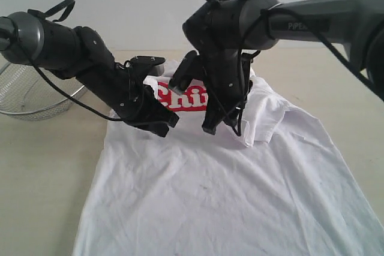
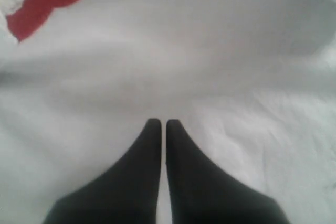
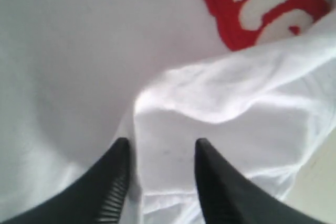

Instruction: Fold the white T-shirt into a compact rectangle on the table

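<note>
Table [image 1: 36, 166] beige, white T-shirt [image 1: 228, 202] spread; pale wall [image 1: 150, 4] behind. L gripper [image 2: 160, 124] closed, R gripper [image 3: 160, 145] parted.

white t-shirt [image 1: 228, 196] with red lettering [image 1: 180, 100], beige table [image 1: 36, 172].

Silver wire-mesh basket [image 1: 33, 97] at the far left edge, partly cut off, pale plain wall [image 1: 132, 4] behind

The white T-shirt [image 1: 228, 196] reads "Chi" in red; the right arm [image 1: 324, 16] reads "PiPE".
</note>
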`<action>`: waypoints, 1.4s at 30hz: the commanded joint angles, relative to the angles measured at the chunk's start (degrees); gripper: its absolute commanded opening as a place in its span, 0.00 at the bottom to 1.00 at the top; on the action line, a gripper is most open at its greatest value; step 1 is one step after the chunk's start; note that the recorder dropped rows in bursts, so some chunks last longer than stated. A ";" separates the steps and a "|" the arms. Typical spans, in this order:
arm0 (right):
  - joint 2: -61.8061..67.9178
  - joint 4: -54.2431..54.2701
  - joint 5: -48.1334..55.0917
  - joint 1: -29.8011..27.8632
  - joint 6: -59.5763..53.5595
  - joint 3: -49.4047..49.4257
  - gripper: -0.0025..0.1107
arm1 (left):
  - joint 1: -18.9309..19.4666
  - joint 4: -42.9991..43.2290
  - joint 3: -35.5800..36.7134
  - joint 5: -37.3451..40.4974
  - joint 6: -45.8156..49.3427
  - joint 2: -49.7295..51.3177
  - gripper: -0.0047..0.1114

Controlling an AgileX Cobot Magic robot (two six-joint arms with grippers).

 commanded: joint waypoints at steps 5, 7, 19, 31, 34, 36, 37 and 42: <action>-5.91 -1.00 4.23 -1.61 7.01 -0.92 0.52 | 0.13 -0.57 -4.22 1.94 0.30 -0.31 0.08; -6.76 -1.00 5.64 -2.84 7.65 -0.92 0.52 | 0.13 -0.57 -5.34 2.13 0.30 -0.31 0.08; -7.60 35.04 5.49 -31.40 -5.93 12.00 0.02 | 0.13 -5.07 -11.44 4.20 5.63 0.18 0.08; -8.88 70.90 -1.59 -37.47 -37.55 19.73 0.02 | -4.75 -6.23 -21.52 6.45 7.22 8.97 0.08; -8.88 70.68 -3.21 -37.47 -37.05 19.73 0.02 | -4.87 -6.23 -24.39 5.52 7.25 10.79 0.08; -8.88 70.68 -5.29 -37.47 -35.77 19.73 0.04 | -4.87 -6.23 -25.52 7.06 7.15 11.64 0.08; -8.88 70.39 -6.53 -37.47 -35.07 19.73 0.07 | -4.87 -6.23 -25.67 7.75 7.15 11.80 0.08; -8.88 66.39 -12.44 -37.47 -29.07 19.73 0.33 | -4.87 -5.75 -25.67 6.68 6.72 12.22 0.08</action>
